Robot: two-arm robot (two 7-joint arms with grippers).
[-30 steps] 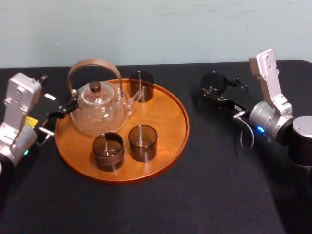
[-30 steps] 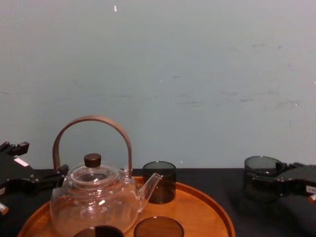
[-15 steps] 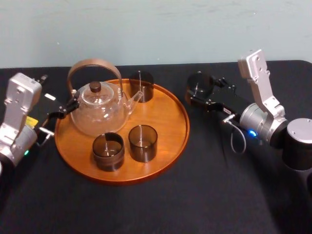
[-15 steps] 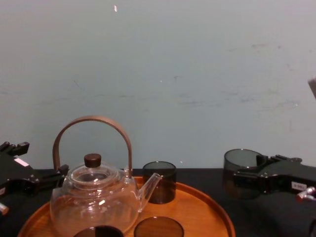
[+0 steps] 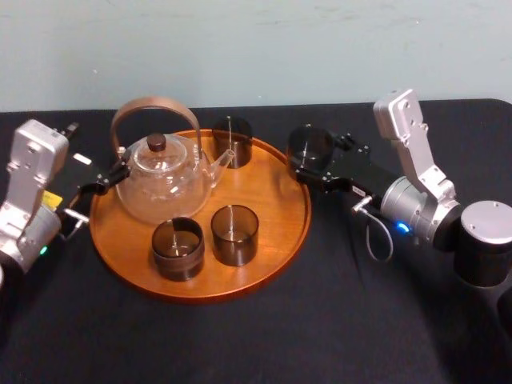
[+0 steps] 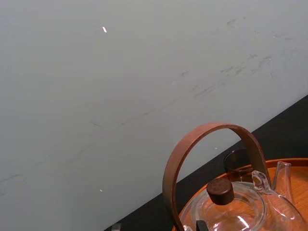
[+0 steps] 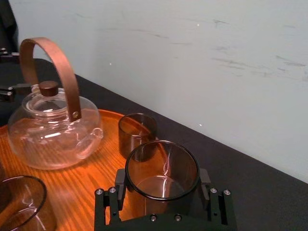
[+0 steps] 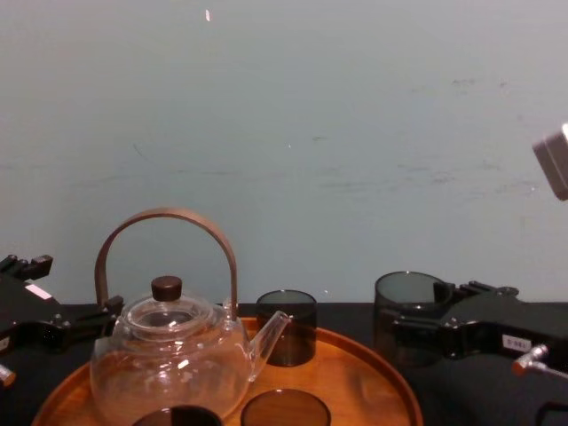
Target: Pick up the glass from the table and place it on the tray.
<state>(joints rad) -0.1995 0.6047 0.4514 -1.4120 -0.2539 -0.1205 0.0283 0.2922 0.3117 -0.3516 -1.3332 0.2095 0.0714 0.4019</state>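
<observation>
While clamping the glass (image 7: 162,169) between the fingers of the right gripper (image 5: 312,156), holds it at the right rim of the tray (image 5: 272,200), over the table (image 5: 344,320). Rests the left gripper (image 5: 100,184) just left of the tray, beside the teapot (image 5: 164,180).

Tray (image 5: 276,200) on table (image 5: 360,320); on tray: teapot (image 5: 164,180) left, cup (image 5: 232,140) behind, two cups (image 5: 234,234) front. Glass (image 5: 310,148) at tray's right rim.

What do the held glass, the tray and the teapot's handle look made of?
Glass in the right gripper, near the tray rim: smoky transparent glass, glossy, with highlights. Tray: orange-brown wood, satin finish, grain lines visible. Teapot handle: matte brown, perhaps wood or bamboo; unclear. Left gripper sits beside the teapot.
</observation>
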